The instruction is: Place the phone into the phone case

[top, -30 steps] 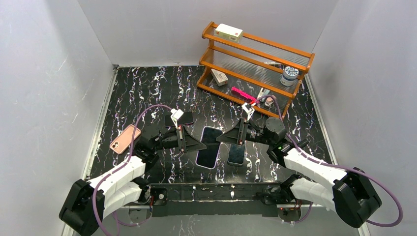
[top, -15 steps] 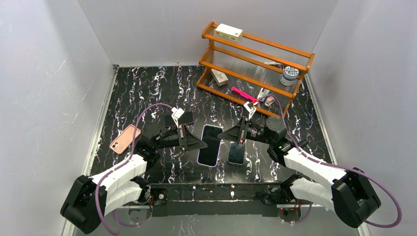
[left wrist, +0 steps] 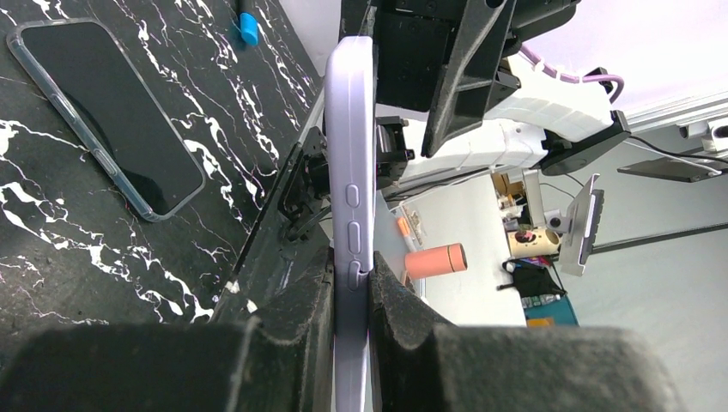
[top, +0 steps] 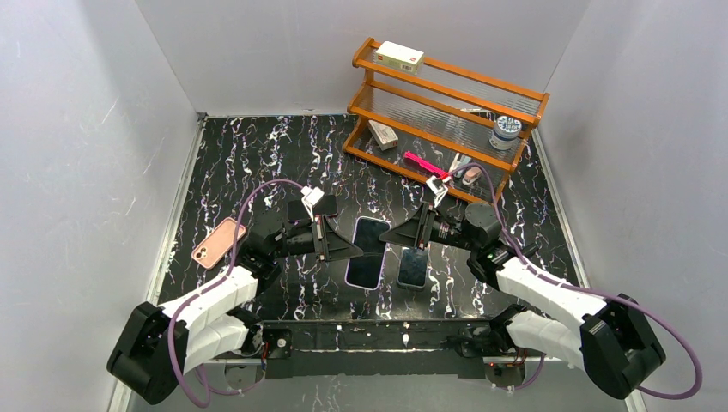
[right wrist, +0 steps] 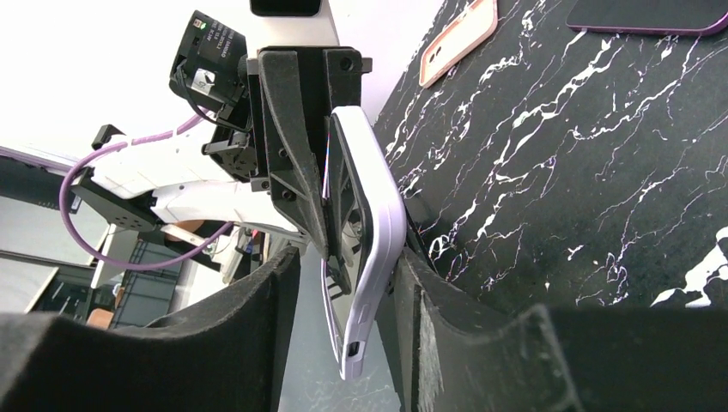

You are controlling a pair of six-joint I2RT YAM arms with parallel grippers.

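Note:
A lilac phone case (top: 365, 253) is held flat well above the table's middle. My left gripper (top: 348, 253) is shut on its long side by the buttons, and the left wrist view shows the gripper (left wrist: 352, 270) clamping the case (left wrist: 352, 154). My right gripper (top: 391, 236) faces it from the right. In the right wrist view its jaws (right wrist: 343, 266) stand apart around the case's curved end (right wrist: 373, 249), which lies near the right-hand finger. A dark phone (top: 413, 268) lies flat on the table beside them, also in the left wrist view (left wrist: 107, 116).
A pink case (top: 218, 243) lies at the left, also in the right wrist view (right wrist: 459, 39). Another dark, lilac-rimmed phone (top: 313, 208) lies behind my left arm. A wooden rack (top: 446, 94) with small items stands at the back right.
Both grippers and the lilac case have shifted slightly towards the back of the table. The phone on the table has not moved.

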